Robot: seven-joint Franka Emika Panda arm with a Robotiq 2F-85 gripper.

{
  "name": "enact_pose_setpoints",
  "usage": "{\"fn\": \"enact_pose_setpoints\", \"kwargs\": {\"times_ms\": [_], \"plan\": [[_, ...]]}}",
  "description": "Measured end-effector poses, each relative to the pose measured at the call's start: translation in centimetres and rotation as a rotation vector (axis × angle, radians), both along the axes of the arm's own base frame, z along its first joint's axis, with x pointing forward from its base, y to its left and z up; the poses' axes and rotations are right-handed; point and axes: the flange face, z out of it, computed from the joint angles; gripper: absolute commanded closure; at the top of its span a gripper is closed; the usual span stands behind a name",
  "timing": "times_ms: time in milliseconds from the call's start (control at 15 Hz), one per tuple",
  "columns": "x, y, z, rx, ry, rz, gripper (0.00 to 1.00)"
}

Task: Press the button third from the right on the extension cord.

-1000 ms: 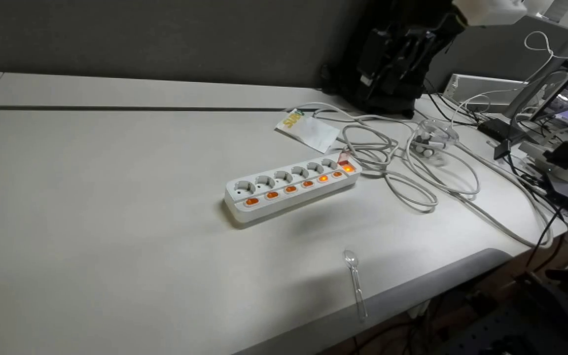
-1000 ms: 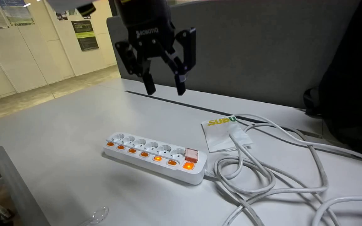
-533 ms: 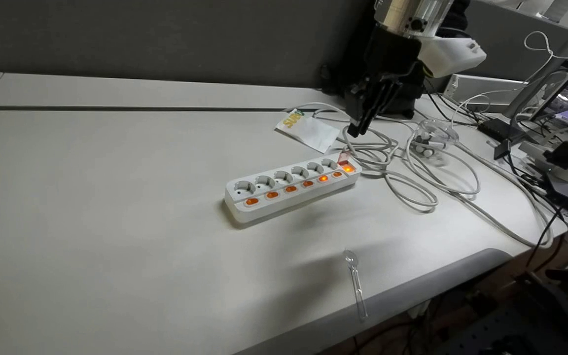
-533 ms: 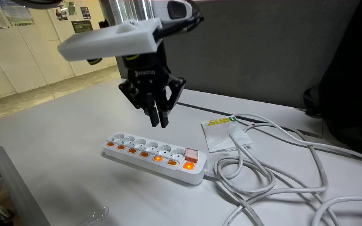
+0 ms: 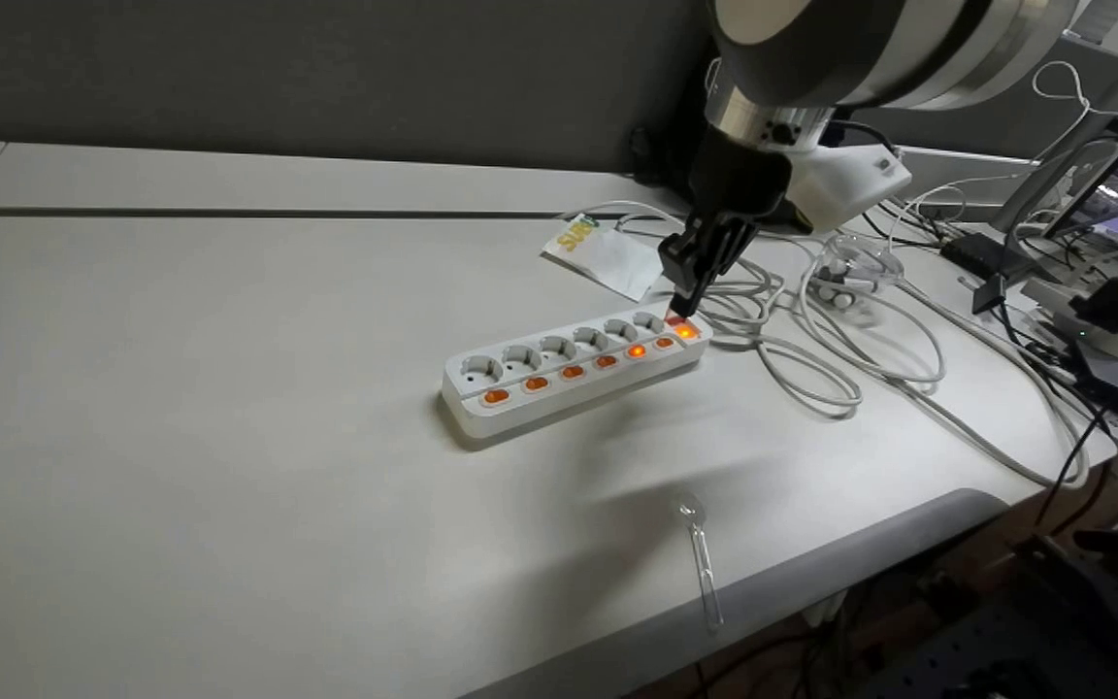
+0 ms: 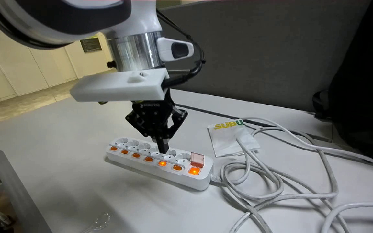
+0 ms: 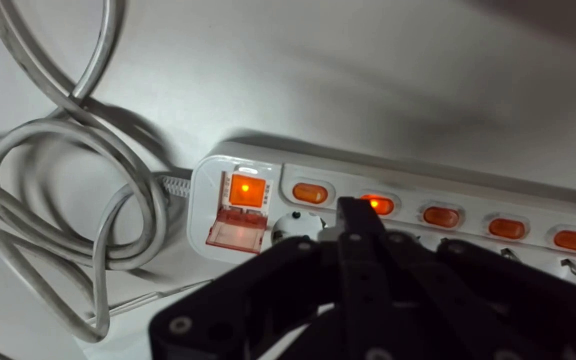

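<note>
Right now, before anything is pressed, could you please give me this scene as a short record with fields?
extension cord: on the table, cable end facing coiled grey-white cables
oval switches: six in a row; only the second from the cable end lit
square switch: lit, clear red cover raised
hand: shut, pointing down over the extension cord; contact unclear
other items: printed white paper; clear spoon
</note>
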Motion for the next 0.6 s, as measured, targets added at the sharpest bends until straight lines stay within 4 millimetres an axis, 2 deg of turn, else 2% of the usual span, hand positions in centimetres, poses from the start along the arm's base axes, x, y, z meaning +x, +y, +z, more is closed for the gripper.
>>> {"fn": "enact_pose_setpoints", "kwargs": {"times_ms": [600], "plan": [[-0.02, 0.56, -0.35, 0.007, 0.007, 0.007, 1.00]]}}
